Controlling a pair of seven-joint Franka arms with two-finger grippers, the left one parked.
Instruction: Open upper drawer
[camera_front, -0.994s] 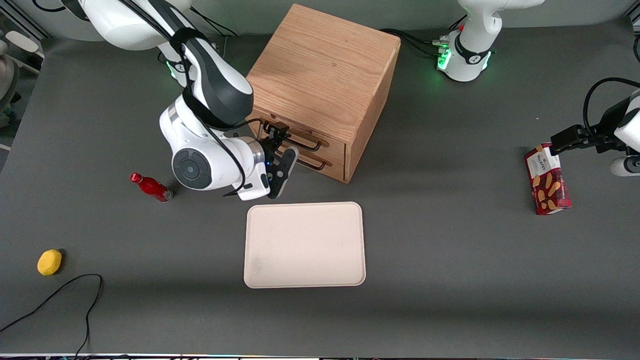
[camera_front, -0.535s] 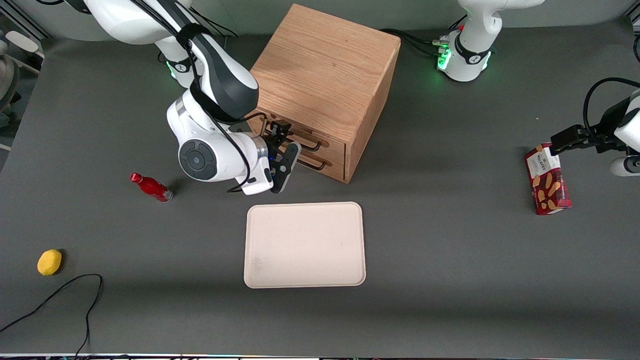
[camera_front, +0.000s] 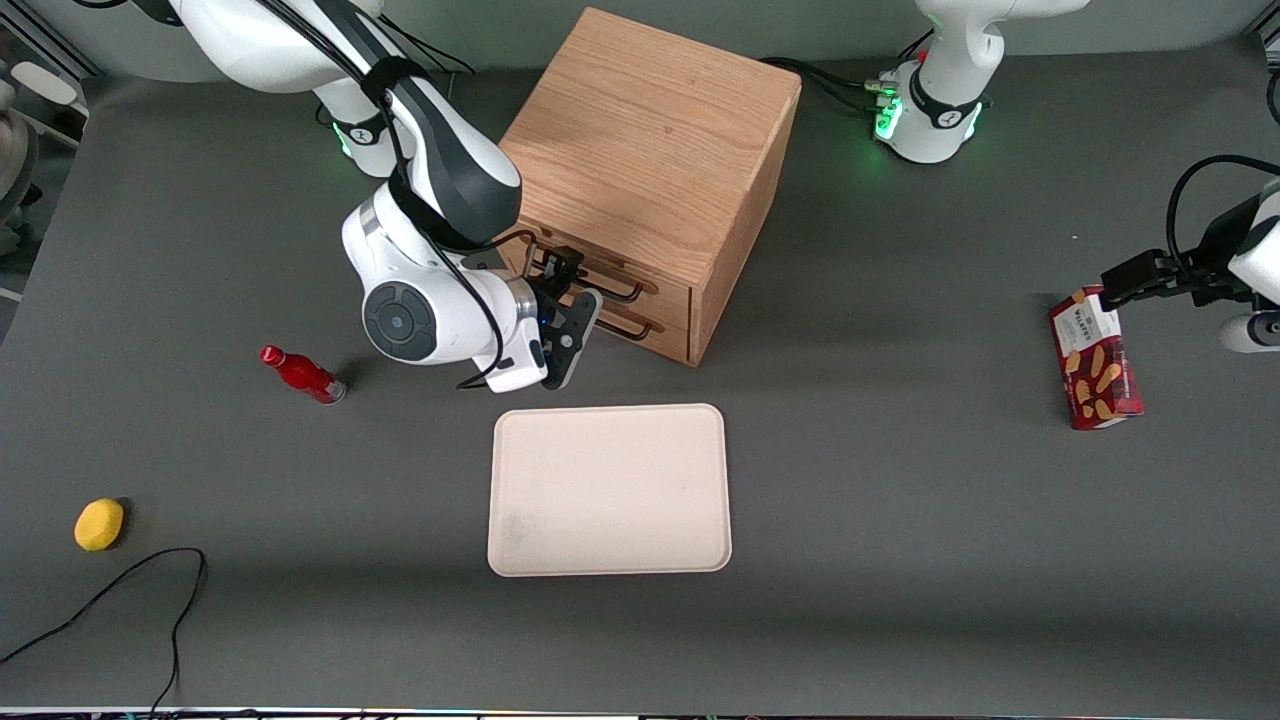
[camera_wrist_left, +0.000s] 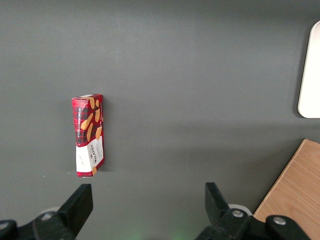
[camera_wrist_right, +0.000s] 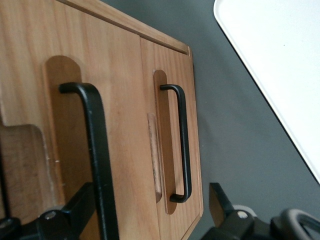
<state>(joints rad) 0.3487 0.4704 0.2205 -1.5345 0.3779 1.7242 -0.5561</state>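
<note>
From the front view I have the hand (camera_front: 572, 300) right in front of the cabinet (camera_front: 650, 150), level with the two black bar handles. The upper drawer (camera_front: 610, 272) sits flush and shut above the lower drawer (camera_front: 640, 325). The pale tray (camera_front: 608, 490) lies on the tabletop (camera_front: 900, 550) nearer the camera, so I judge that the drawer will slide out over bare surface before reaching it.

The left wrist view shows the biscuit box (camera_wrist_left: 89, 136) lying toward the parked arm's end, well apart from my work.

In the right wrist view the fingers (camera_wrist_right: 75, 210) stand wide apart, and the nearer handle (camera_wrist_right: 95, 150) runs between them; nothing is gripped yet. I think this nearer bar belongs to the upper drawer, though the close angle makes that uncertain. The other handle (camera_wrist_right: 182, 142) also appears between the fingers.

To do this well, I would push in until the bar sits deep between the fingers, close firmly mid-bar, then pull straight out along the drawer's travel without twisting.
</note>
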